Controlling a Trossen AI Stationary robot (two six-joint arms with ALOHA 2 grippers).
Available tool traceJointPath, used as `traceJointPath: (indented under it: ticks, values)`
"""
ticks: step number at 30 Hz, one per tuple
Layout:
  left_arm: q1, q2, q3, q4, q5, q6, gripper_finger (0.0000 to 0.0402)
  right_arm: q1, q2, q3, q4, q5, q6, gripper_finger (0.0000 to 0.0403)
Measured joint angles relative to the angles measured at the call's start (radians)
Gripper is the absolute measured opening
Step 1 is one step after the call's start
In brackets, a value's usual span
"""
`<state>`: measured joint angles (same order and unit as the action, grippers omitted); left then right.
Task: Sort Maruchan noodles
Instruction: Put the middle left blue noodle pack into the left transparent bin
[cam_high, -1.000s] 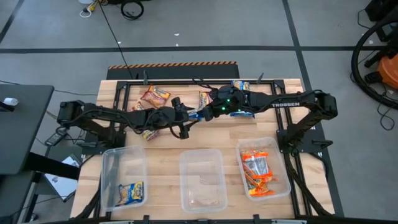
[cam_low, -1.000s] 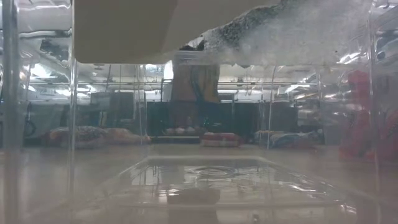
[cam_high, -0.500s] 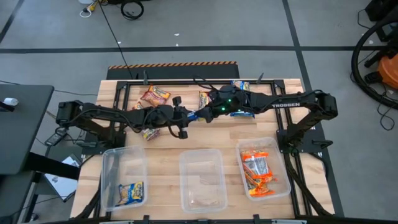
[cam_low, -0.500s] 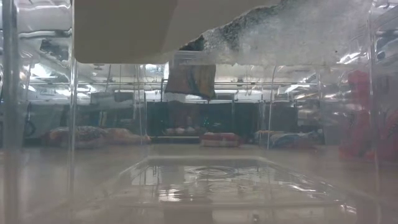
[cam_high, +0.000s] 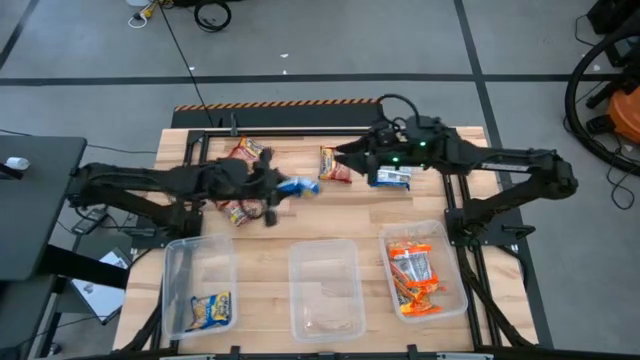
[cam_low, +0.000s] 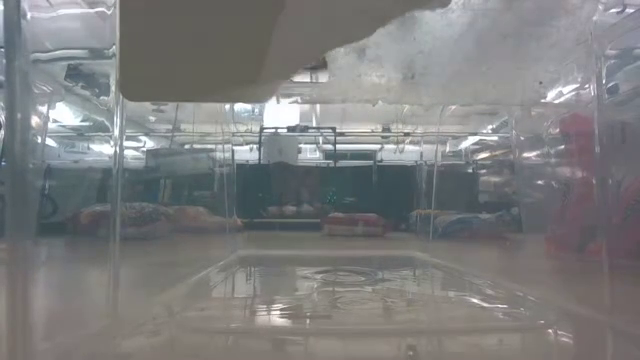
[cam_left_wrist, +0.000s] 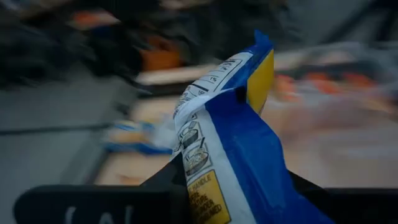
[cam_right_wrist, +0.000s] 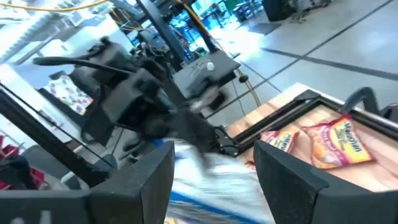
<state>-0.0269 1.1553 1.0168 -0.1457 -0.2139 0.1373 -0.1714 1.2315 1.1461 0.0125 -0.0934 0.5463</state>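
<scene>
Left gripper (cam_high: 283, 187) clamped on blue-and-white noodle packet (cam_high: 299, 186), held above table (cam_high: 360, 215) just behind middle bin (cam_high: 325, 290). Right gripper (cam_high: 343, 157) spread wide, holding nothing, behind and right of that bin. Loose packets (cam_high: 249, 152) near table's far edge. Orange packets (cam_high: 413, 280) in bin right of middle one; one packet (cam_high: 211, 311) in bin left of it.

wooden table (cam_high: 270, 225) carries three clear bins (cam_high: 324, 289) and loose noodle packets (cam_high: 336, 163) near its far edge.
</scene>
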Motion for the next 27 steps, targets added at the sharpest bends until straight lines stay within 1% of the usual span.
traceJointPath:
  ticks: [2, 4, 7, 9, 11, 13, 15, 19, 22, 25, 27]
  values:
    - [-0.037, -0.038, 0.069, -0.172, 0.051, -0.082, 0.0076, 0.01, -0.028, 0.0, -0.026, 0.003, -0.001, 0.0223]
    - [-0.079, -0.075, 0.134, -0.384, 0.084, -0.195, 0.0071, 0.025, -0.048, 0.0, -0.051, 0.003, -0.001, 0.022]
    - [-0.167, -0.124, 0.21, -0.648, 0.126, -0.427, 0.0065, 0.05, -0.06, 0.0, -0.088, 0.003, -0.009, 0.0217]
    - [-0.249, -0.159, 0.227, -0.76, 0.143, -0.605, 0.0065, 0.064, -0.059, 0.0, -0.114, 0.003, -0.021, 0.0217]
    - [-0.356, -0.194, 0.222, -0.808, 0.138, -0.777, 0.0064, 0.08, -0.05, -0.001, -0.126, 0.004, -0.026, 0.0217]
    - [-0.482, -0.215, 0.198, -0.836, 0.097, -0.927, 0.0064, 0.09, -0.04, -0.001, -0.152, 0.004, -0.027, 0.0216]
    - [-0.608, -0.217, 0.169, -0.832, 0.033, -1.038, 0.0064, 0.104, -0.023, -0.001, -0.151, 0.004, -0.027, 0.0216]
    - [-0.824, -0.205, 0.1, -0.836, -0.097, -1.195, 0.0063, 0.133, -0.003, -0.002, -0.158, 0.021, -0.023, 0.0216]
    - [-0.943, -0.209, 0.04, -0.849, -0.17, -1.302, 0.0063, 0.162, 0.006, -0.002, -0.165, 0.058, -0.016, 0.0216]
    - [-1.034, -0.209, -0.011, -0.86, -0.224, -1.395, 0.0063, 0.187, 0.009, -0.002, -0.164, 0.102, 0.016, 0.0216]
    - [-1.087, -0.207, -0.072, -0.847, -0.259, -1.452, 0.0063, 0.198, 0.01, -0.002, -0.17, 0.131, 0.036, 0.0216]
